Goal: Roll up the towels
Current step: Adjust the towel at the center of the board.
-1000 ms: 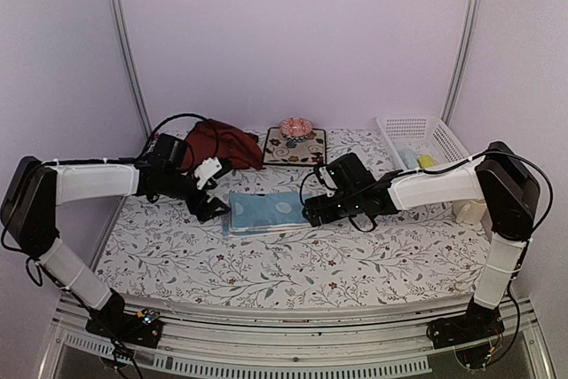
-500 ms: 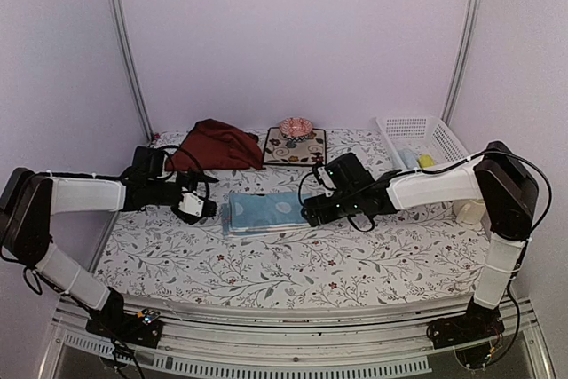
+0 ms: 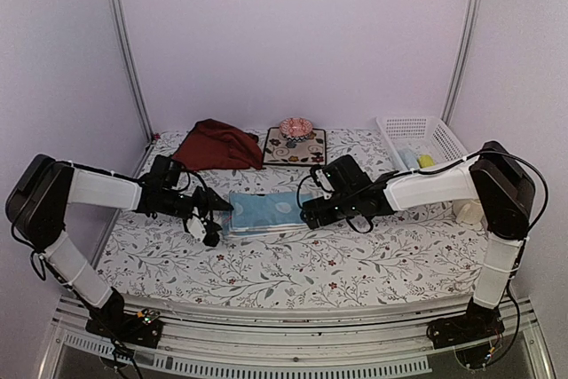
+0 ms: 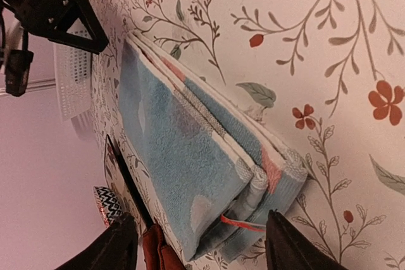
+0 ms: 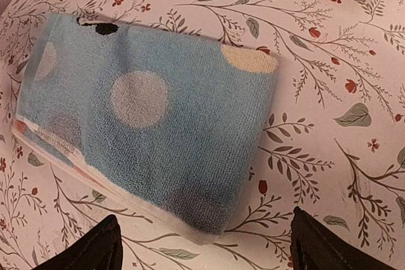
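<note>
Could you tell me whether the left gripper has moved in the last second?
Yes. The left gripper came toward the near edge, away from the dark red towel, to the light blue towel's left end.

The folded towel [image 3: 266, 212] lies between the left end effector [image 3: 211, 220] and right end effector [image 3: 309, 216], mat [image 3: 306, 151] behind it.

A staged robot-testing booth is indicated by plain lilac wall panels [image 3: 293, 42], metal uprights [image 3: 127, 51], an aluminium rail [image 3: 293, 354] to which a left arm [image 3: 98, 191] and a right arm [image 3: 435, 185] are bolted, and a floral table covering [image 3: 293, 264].
</note>
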Controlling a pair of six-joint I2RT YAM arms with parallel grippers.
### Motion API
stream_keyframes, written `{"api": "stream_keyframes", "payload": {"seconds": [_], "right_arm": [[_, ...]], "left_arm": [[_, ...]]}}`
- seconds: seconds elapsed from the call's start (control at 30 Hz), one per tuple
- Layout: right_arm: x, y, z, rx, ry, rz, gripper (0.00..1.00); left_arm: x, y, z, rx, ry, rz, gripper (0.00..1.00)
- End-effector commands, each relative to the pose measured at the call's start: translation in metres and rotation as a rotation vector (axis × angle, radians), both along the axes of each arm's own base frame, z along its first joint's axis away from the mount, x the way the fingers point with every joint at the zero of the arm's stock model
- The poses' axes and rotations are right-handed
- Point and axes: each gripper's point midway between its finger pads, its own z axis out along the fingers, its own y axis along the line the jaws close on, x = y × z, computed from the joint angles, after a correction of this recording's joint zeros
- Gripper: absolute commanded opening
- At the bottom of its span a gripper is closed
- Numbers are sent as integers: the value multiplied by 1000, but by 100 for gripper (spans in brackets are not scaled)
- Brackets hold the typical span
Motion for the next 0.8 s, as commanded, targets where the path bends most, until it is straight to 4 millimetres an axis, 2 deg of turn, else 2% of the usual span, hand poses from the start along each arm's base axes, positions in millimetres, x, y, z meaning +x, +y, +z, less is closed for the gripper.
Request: {"api": "stream_keyframes", "payload": {"seconds": [0.0,0.13,0.37,0.57,0.77], "right_arm": [[3,7,1,1,-3,12,92],[2,8,1,6,-1,17,92],[2,8,0,6,2,19,92],[2,9,-1,3,2,20,92],[2,8,-1,3,3,19,92]], "left_arm": [[1,-7,-12,64,-23,-36,67],[9,-6,-22,95,-46,-15,64],[23,-12,-15,75,-57,23,58],[20,-12,-14,97,-29,11,56],[17,-8,-27,136,-32,1,55]]}}
